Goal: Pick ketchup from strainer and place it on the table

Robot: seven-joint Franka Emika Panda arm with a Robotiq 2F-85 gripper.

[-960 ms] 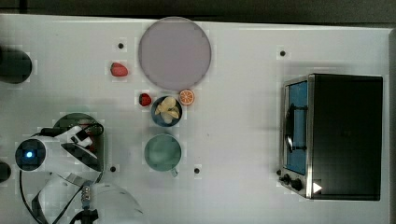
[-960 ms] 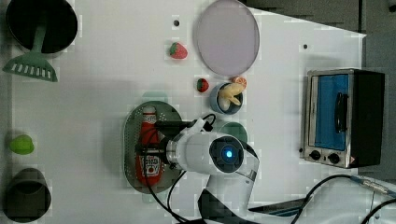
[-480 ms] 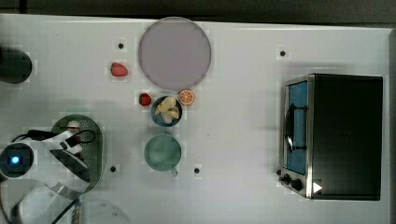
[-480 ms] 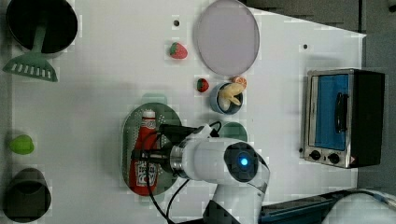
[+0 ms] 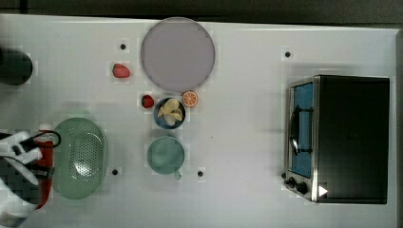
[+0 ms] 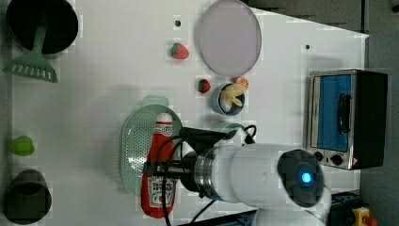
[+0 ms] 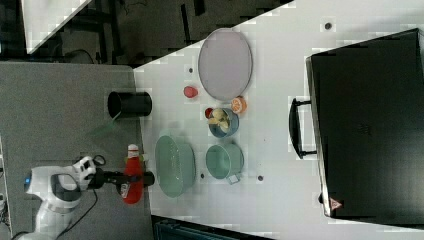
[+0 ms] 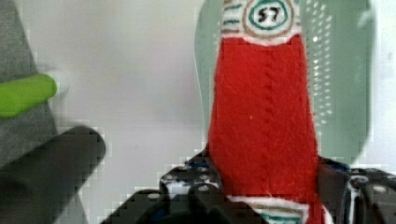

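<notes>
The ketchup (image 6: pixel 160 172), a red bottle with a white cap and a white label, hangs lengthwise over the pale green strainer (image 6: pixel 134 150). My gripper (image 6: pixel 157 167) is shut on its body. In the top view the ketchup (image 5: pixel 45 161) sits at the strainer's (image 5: pixel 81 159) left rim, under my gripper (image 5: pixel 40 159). In the right view the bottle (image 7: pixel 132 190) is level in my gripper (image 7: pixel 131 178), off to the left of the strainer (image 7: pixel 175 165). The wrist view has the red body (image 8: pixel 264 116) between the jaws, with the strainer (image 8: pixel 345 93) beneath. The white table (image 5: pixel 247 142) lies below.
To the top view's right of the strainer stand a teal cup (image 5: pixel 165 155) and a blue bowl (image 5: pixel 169 113). Two strawberries (image 5: pixel 121 71) (image 5: pixel 148 101), an orange slice (image 5: pixel 190 99) and a lilac plate (image 5: pixel 177 53) lie beyond. A toaster oven (image 5: pixel 340 137) stands at the far right, a black cup (image 5: pixel 14 66) at the left.
My arm has moved up with the ketchup in its grip. The strainer's base, covered before, now lies open to view.
</notes>
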